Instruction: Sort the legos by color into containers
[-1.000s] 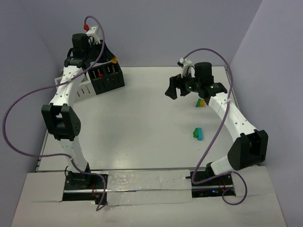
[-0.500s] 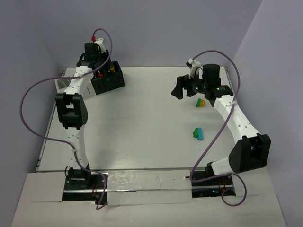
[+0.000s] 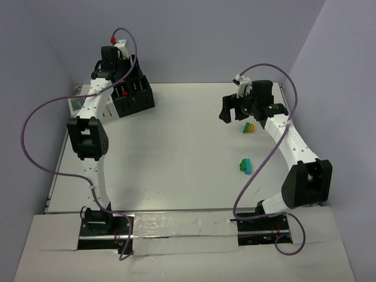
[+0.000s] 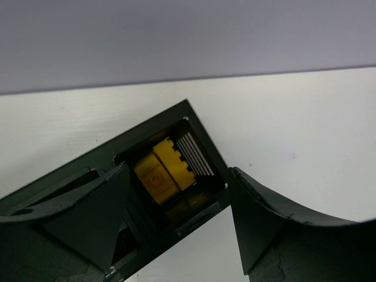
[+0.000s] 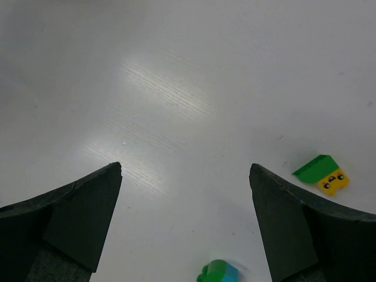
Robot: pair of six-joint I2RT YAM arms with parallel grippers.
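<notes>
My left gripper (image 3: 124,73) hangs open over the black container (image 3: 135,98) at the back left. In the left wrist view a yellow lego (image 4: 163,172) lies in a recess of that container (image 4: 144,136), free between my spread fingers (image 4: 88,217). A red piece (image 3: 124,93) shows in another recess. My right gripper (image 3: 231,109) stands open above bare table, holding nothing. A green-and-yellow lego (image 3: 248,127) (image 5: 322,174) lies just to its right. A green-and-teal lego (image 3: 245,165) (image 5: 220,272) lies nearer the front.
The white container (image 3: 76,106) sits left of the black one, partly hidden behind my left arm. Purple walls close the table at the back and both sides. Cables loop from both wrists.
My left gripper has opened and the yellow lego it carried now lies in the black container. The right gripper has shifted slightly to the right and stays open.
</notes>
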